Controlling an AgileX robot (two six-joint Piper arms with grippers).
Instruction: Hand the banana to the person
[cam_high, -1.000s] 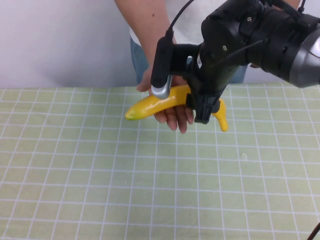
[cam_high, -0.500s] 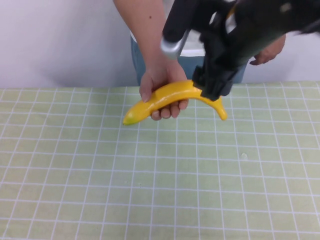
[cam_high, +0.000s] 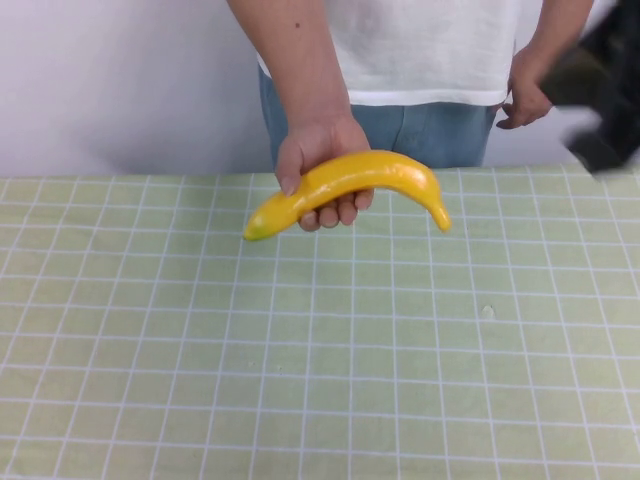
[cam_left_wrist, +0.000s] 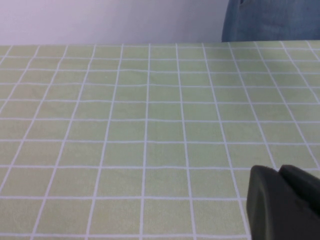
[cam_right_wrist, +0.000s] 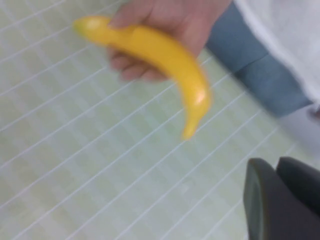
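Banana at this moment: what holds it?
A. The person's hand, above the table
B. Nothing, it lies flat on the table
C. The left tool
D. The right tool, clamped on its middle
A: the person's hand wraps the banana above the table, the right tool is off to the right and apart from it, and the left tool sits over bare cloth far from it.

There is one banana (cam_high: 352, 185), held in one hand (cam_high: 318, 158) of one person (cam_high: 420, 70). Two grippers: the right gripper (cam_high: 610, 90) well apart from the banana, the left gripper (cam_left_wrist: 282, 202) low above the table (cam_high: 300, 350).
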